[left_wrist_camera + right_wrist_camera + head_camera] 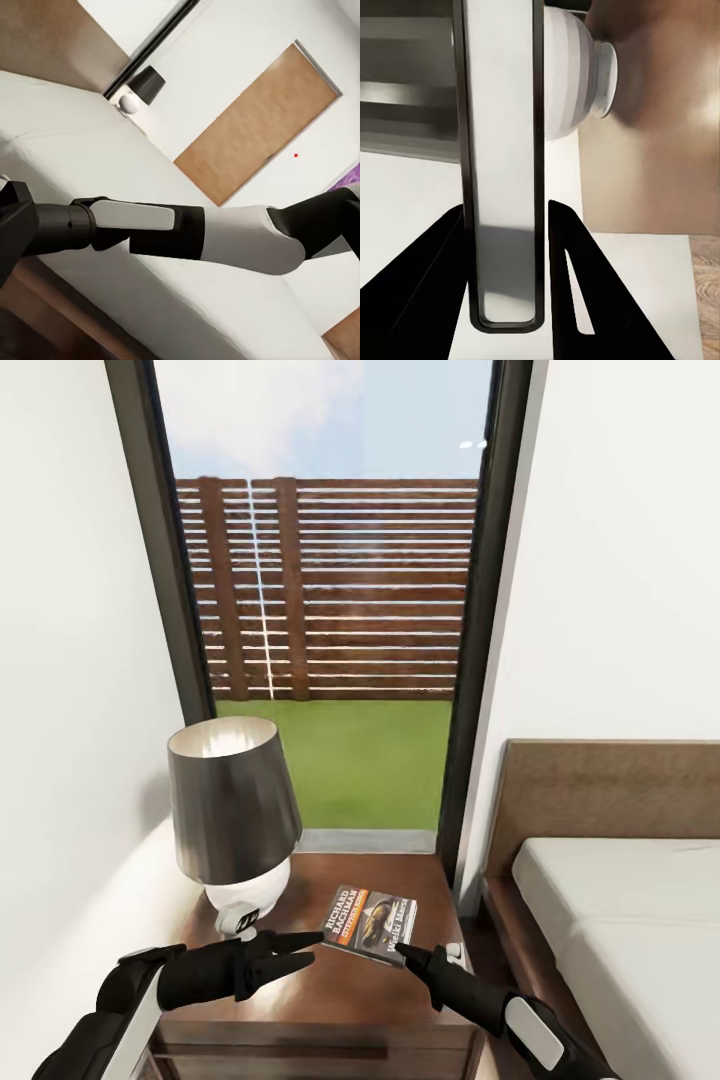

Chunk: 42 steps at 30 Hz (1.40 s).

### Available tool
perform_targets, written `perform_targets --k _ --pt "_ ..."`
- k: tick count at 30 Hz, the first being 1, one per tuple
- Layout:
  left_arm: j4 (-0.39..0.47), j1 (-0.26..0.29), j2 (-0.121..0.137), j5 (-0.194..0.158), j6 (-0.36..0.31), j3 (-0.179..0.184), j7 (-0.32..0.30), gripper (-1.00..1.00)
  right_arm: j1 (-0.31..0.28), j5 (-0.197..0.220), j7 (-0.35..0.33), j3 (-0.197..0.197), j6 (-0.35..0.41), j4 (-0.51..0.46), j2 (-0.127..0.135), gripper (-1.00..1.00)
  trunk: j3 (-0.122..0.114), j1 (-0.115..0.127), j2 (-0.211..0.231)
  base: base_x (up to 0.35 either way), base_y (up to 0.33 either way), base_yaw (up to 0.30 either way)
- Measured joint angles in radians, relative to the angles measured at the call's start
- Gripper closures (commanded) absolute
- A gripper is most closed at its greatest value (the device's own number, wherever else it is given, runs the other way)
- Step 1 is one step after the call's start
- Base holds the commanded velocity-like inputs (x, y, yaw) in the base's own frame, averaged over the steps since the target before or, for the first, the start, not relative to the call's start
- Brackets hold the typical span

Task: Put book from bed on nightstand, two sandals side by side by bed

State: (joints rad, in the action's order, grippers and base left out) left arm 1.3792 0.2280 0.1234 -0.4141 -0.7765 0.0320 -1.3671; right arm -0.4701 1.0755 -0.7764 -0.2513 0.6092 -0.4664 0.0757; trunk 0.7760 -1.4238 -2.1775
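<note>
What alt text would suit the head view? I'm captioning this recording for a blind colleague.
The right gripper holds a book by its edge over a dark wooden nightstand, beside a lamp. The left gripper points at the book from the other side. Behind is a tall window; the bed is at right.

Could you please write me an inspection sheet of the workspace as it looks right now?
Surface: nightstand, dark glossy wood, beside the bed.
Job's things: book over the nightstand top, held at one edge; sandals: nothing seen.
Clutter: lamp with dark shade and white base at the nightstand's back left.
Grippers: right claw shut on the book's edge, seen clamped in the right wrist view; left claw beside the book, fingers apart, open.
Cables: nothing seen.
Surroundings: tall window showing fence and grass; white walls.
</note>
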Motion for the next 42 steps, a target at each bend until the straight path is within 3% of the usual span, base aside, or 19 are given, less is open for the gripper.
perform_targets --k 19,42 --pt "0.0 0.0 0.0 0.0 -0.001 -0.002 0.0 -1.0 0.0 0.0 0.0 0.0 0.0 0.0 0.0 1.0 0.0 0.0 0.0 0.125 0.0 0.0" --pt "0.0 0.0 0.0 0.0 -0.002 -0.002 0.0 -1.0 0.0 -0.002 0.0 0.0 -0.001 0.0 0.0 1.0 0.072 -0.088 -0.161 0.0 0.0 0.0"
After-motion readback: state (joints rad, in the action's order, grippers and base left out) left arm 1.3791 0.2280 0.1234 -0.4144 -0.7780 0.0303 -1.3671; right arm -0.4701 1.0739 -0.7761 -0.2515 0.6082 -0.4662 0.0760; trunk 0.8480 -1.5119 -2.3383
